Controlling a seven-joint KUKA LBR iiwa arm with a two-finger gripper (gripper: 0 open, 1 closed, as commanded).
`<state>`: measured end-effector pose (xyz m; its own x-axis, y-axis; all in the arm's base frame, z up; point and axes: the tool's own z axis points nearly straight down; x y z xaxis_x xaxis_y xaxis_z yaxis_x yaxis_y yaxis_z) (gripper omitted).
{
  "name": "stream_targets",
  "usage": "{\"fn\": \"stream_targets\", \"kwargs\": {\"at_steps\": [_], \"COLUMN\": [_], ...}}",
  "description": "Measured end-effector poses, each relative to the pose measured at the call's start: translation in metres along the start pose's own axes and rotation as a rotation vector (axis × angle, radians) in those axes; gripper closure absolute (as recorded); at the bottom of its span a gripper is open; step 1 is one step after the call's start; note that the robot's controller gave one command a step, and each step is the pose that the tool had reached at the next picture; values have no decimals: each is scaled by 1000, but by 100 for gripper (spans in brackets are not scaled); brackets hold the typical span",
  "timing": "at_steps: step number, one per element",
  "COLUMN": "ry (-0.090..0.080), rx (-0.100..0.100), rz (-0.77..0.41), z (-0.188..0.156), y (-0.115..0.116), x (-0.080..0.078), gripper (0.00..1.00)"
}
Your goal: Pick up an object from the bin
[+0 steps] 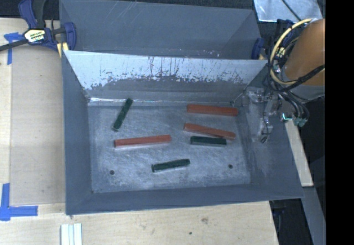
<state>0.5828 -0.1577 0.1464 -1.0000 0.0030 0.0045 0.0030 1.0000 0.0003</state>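
The gripper [264, 123] is hanging over the right wall of the grey bin [77, 144], and I cannot tell if it is wide or narrow. A long red bar [212, 109] is lying flat nearest to it, at the back right of the floor. A second red bar [209, 130] and a dark green bar [208, 140] are lying just in front.

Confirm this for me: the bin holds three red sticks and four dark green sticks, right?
Not quite. The camera view shows three dark green sticks, not four. The three red sticks are right, and all lie in the bin.
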Motion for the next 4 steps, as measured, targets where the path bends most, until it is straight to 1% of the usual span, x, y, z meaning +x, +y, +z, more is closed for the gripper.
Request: {"fn": "stream_targets", "kwargs": {"at_steps": [1,2,3,4], "ry": [-1,-12,-6,-6], "rx": [-1,1,0,1], "rz": [30,33,89,87], "z": [80,72,49,51], "y": [65,61,52,53], "x": [-28,-31,2,1], "gripper": [0,100,100,0]}}
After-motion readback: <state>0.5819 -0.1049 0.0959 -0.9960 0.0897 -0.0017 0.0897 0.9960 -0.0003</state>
